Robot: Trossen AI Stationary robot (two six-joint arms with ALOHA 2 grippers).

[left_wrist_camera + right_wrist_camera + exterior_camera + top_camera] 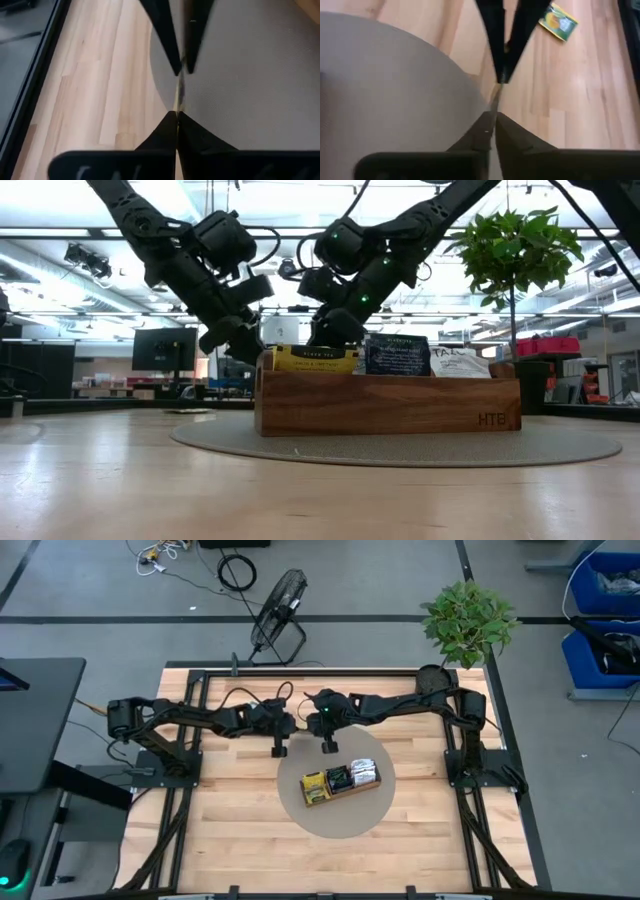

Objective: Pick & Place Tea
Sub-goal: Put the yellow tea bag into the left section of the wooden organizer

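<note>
Spanning table (230,840), left arm (190,718) and right arm (400,705) meet mid-table, behind round grey mat (340,825).
Wooden tray (390,405) on mat, three slots: yellow tea (315,786), dark tea (339,778), white tea (363,771).
Left jaws closed, right jaws look closed, both pinching one thin sachet (177,95), edge-on, long way running from jaws to jaws.
Tray just past jaws, toward front; right jaws nearer.
Loose yellow-green sachet (559,21) flat on bare wood.

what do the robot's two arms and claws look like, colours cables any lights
Both arms are matte black, built of jointed segments with black cables looping along them. The left claw and right claw each end in two dark, tapering fingers. A small green light glows on the right arm's wrist.
</note>
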